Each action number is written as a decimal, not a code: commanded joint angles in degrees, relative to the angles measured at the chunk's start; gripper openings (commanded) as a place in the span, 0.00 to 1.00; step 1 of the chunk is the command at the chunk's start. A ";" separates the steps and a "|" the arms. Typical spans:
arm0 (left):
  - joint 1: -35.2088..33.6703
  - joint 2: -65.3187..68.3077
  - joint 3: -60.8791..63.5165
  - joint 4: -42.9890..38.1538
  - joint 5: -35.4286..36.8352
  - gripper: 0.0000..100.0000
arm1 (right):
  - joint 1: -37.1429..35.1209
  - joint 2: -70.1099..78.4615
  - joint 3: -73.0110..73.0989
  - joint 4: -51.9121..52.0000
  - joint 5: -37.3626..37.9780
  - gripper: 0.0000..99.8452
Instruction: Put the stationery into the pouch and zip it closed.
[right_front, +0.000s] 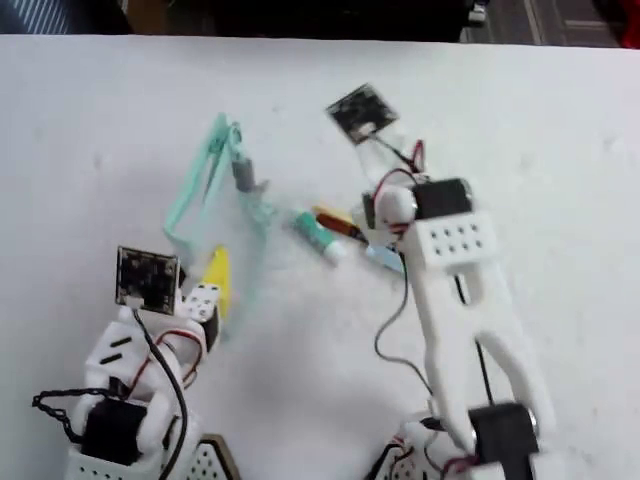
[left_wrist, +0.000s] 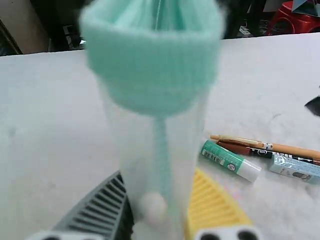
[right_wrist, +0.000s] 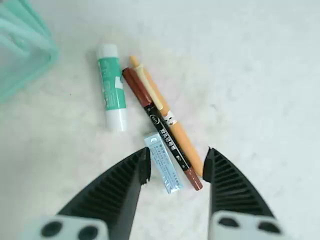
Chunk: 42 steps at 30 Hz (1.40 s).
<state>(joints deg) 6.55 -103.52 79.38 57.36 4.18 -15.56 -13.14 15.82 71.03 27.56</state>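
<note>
We find the left pincer (left_wrist: 157, 212) clamped on the pouch (left_wrist: 152, 65), a clear sleeve with mint-green trim. Its grey and yellow fingers press the lower part from either side. We judge that this hold raises the pouch above the desk (right_front: 520, 120) and turns its green-rimmed mouth toward the stationery, so that the other arm can feed items in. We cannot confirm how wide the mouth gapes.

The stationery lies on the desk near the pouch, none of it inside yet. It consists of:
- a glue stick (right_wrist: 112, 92), nearest the pouch
- a brown pen (right_wrist: 160, 127) and an orange pen (right_wrist: 175, 131), lying side by side along their length
- a pale blue packet (right_wrist: 162, 162), lying against the brown pen

We judge that this close grouping allows short transfers.

The right pincer (right_wrist: 176, 162) hangs over this group with its fingers well apart and nothing held. The gap straddles the packet and the near end of the brown pen. We cannot tell whether the tips touch the desk. We judge the step in hand to be the first pick
</note>
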 joint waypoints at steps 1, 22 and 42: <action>-1.01 0.57 -0.44 -2.20 0.18 0.08 | -1.54 5.14 -2.64 -3.74 1.93 0.17; -1.01 0.57 -0.53 -2.20 0.18 0.08 | 0.31 31.08 -13.36 -13.67 2.11 0.17; -0.92 0.57 -0.53 -2.20 0.18 0.08 | 2.33 40.04 -17.49 -11.38 2.11 0.17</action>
<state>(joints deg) 6.20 -103.43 79.38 57.19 4.18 -14.51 26.51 0.18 58.64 28.97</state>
